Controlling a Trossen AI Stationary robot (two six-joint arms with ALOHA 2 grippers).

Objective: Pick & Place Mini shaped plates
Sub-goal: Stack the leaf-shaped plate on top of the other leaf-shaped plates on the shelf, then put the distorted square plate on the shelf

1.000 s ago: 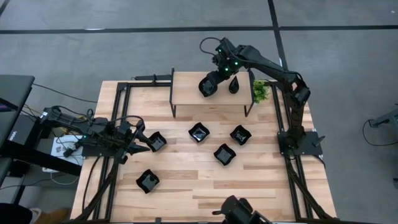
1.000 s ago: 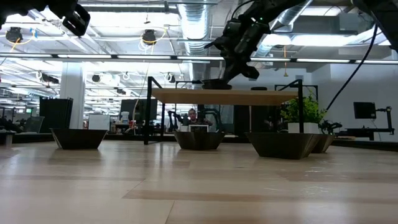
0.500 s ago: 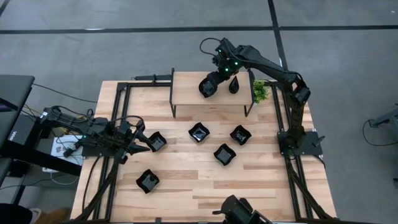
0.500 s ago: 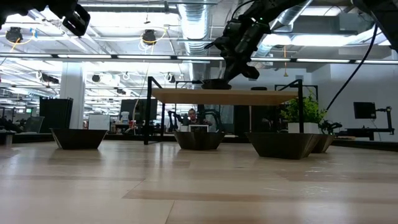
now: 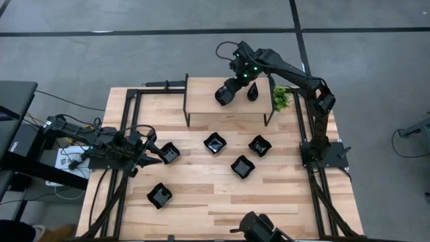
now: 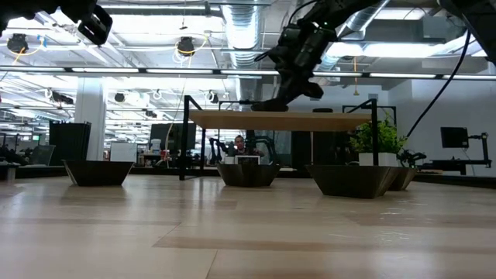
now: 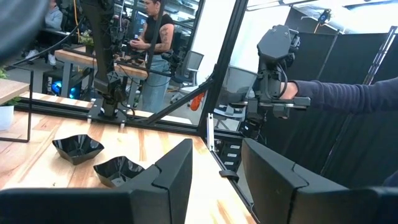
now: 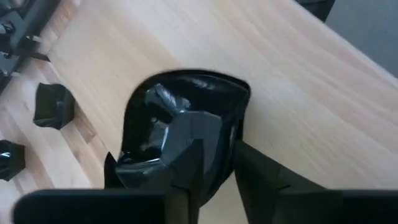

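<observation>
My right gripper (image 5: 225,93) hovers over the raised wooden shelf (image 5: 201,101), slanting down, open, at a glossy black mini plate (image 8: 180,134) that lies on the shelf top. A teardrop plate (image 5: 252,92) sits beside it on the shelf. Several more black plates rest on the table: (image 5: 215,142), (image 5: 260,145), (image 5: 242,166), (image 5: 169,152), (image 5: 160,195). My left gripper (image 5: 149,158) waits open at the table's left, next to the plate there, with nothing between its fingers (image 7: 217,186). My right gripper stands astride the plate's rim (image 8: 219,163), one finger (image 8: 186,165) over the hollow and one (image 8: 261,180) outside it, coming from above at a slant. Whether either finger touches the rim I cannot tell. The plate rests on the shelf.
A small green plant (image 5: 281,99) stands at the shelf's right end. Black frame rails (image 5: 127,121) run along the table's left and right sides. People show in the room beyond the table (image 7: 155,37), one sleeve with a hand-held device (image 7: 348,99).
My right gripper has opened over the shelf and let go of the plate, which now lies on the shelf top. The arm itself has kept its place.
</observation>
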